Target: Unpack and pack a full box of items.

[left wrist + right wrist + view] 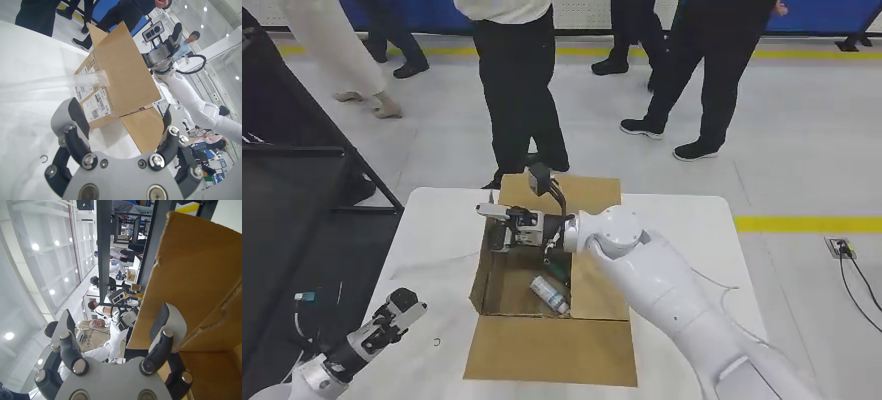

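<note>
Top view gives us the brown cardboard box [542, 350] standing on the white table [432, 250] with its mouth facing up. Its far and near flaps lie flat, so the whole spread runs lengthwise away from us. On the box floor we see a pale cylindrical bottle [549, 294] lying on its side. Its long axis is diagonal, running from the middle toward the near right corner. Just beyond it is a small green item [555, 266] that we cannot identify.

Our right gripper [507, 228] sits at the box's upright left side. In the right wrist view its fingers [168, 317] are spread apart, one inside the cardboard and one outside, gripping nothing. Our left gripper [122, 117] is at the table's near left, apart from the box, jaws wide and empty. A small metal C-shaped ring [44, 158] lies on the table beside it.
</note>
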You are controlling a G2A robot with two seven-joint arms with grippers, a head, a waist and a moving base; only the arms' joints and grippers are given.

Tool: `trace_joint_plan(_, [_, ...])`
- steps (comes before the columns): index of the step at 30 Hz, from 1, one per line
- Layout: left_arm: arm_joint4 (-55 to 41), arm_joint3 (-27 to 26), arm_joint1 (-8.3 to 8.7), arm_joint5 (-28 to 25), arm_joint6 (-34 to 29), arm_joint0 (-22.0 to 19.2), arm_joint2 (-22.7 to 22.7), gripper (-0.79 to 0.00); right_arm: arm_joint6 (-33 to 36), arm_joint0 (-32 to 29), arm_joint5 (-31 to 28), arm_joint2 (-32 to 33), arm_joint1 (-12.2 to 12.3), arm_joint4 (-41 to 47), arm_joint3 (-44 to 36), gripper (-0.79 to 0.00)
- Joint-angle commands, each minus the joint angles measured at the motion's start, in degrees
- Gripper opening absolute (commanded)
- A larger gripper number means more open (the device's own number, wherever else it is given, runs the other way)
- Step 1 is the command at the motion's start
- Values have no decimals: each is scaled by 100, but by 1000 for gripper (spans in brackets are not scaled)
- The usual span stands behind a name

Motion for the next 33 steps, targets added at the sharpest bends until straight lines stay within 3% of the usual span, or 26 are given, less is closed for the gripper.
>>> trace_joint_plan(1, [4, 0, 0, -3, -1, -2, 2, 0, 8, -3, -9, 5, 3, 3, -7, 0])
trace_joint_plan(5, [4, 0, 0, -3, -1, -2, 2, 0, -18, -26, -5, 6, 5, -8, -14, 0])
trace_joint_plan(10, [183, -130, -6, 246, 167, -69, 33, 0, -559, -342, -94, 115, 17, -84, -280, 0])
trace_joint_plan(19, [329, -404, -13, 627, 301, -25, -57, 0, -1054, -306, -249, -265, -380, -154, -89, 0])
trace_joint_plan(26, [641, -596, -26, 1027, 352, 40, 77, 0, -838, -109, -540, -406, -702, 7, 516, 0])
trace_joint_plan(33, [1306, -415, -35, 1710, 488, -246, 462, 0, -285, 30, -771, -376, -921, 234, 1029, 0])
